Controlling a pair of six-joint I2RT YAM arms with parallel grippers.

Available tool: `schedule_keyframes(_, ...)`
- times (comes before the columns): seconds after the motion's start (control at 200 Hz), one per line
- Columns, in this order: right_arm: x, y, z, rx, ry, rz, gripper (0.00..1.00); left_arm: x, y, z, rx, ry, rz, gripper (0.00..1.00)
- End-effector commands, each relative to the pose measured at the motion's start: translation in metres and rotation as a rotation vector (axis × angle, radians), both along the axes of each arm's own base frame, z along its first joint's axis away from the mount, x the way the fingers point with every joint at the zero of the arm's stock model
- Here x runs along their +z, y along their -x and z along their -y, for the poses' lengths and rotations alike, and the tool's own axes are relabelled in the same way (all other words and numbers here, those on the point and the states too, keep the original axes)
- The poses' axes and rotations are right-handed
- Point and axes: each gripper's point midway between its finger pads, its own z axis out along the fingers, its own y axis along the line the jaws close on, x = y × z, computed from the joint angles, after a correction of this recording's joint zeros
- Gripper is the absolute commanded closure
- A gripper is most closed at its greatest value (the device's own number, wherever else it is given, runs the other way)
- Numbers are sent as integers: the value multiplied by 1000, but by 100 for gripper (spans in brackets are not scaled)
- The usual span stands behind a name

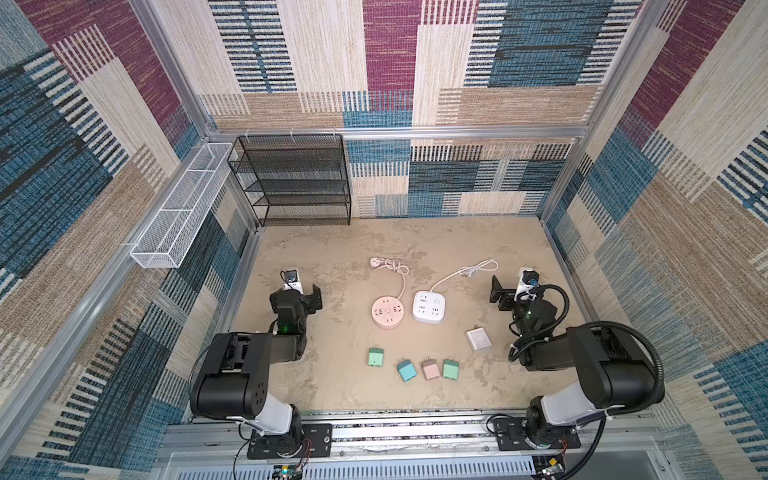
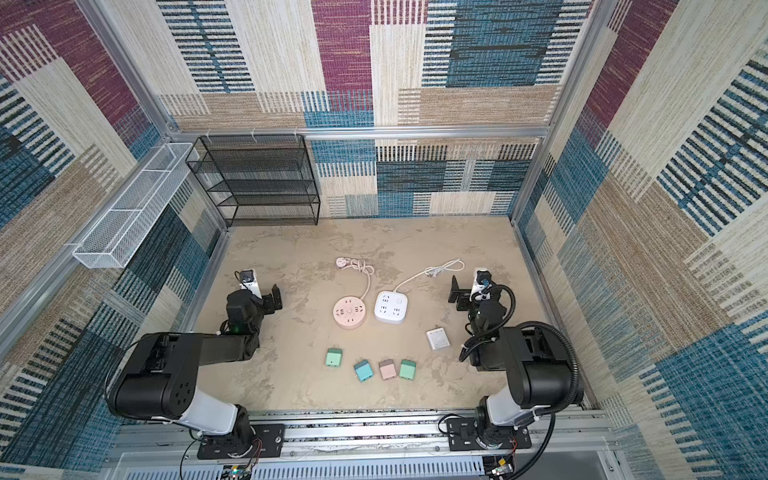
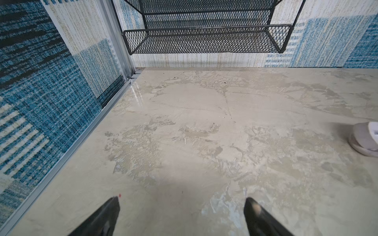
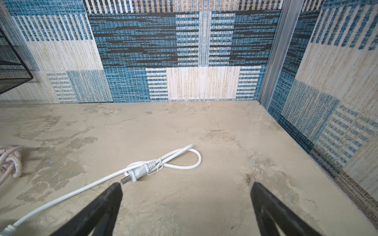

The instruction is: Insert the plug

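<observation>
Woven patchwork walls (image 1: 390, 62) box in a mottled beige tabletop (image 1: 332, 257). At its sides the left gripper (image 3: 182, 199) and right gripper (image 4: 186, 185) hang spread wide, holding nothing. Between them lie the pink round socket (image 1: 387, 311) and white square socket (image 1: 429, 306). Nearer the arm bases lie the white charger (image 1: 478, 340), nearest the right gripper, and four coloured plugs (image 1: 431, 369), prongs aimed at the sockets. The right gripper looks better placed to start.
</observation>
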Motion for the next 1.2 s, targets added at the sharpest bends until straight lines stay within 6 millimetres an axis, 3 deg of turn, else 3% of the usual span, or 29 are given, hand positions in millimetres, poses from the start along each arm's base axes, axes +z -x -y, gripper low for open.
schedule_keyframes(0.0, 6, 1, 1, -8, -1, 26, 0, 3, -2, 0, 3, 12, 12, 1)
schedule_keyframes(1.102, 6, 0, -2, 18, -1, 24, 0, 2, -2, -6, 10, 50, 8, 1)
schedule_keyframes(1.192, 9, -12, -17, 110, 31, -29, 0, 19, -5, 1, -27, 40, 10, 1)
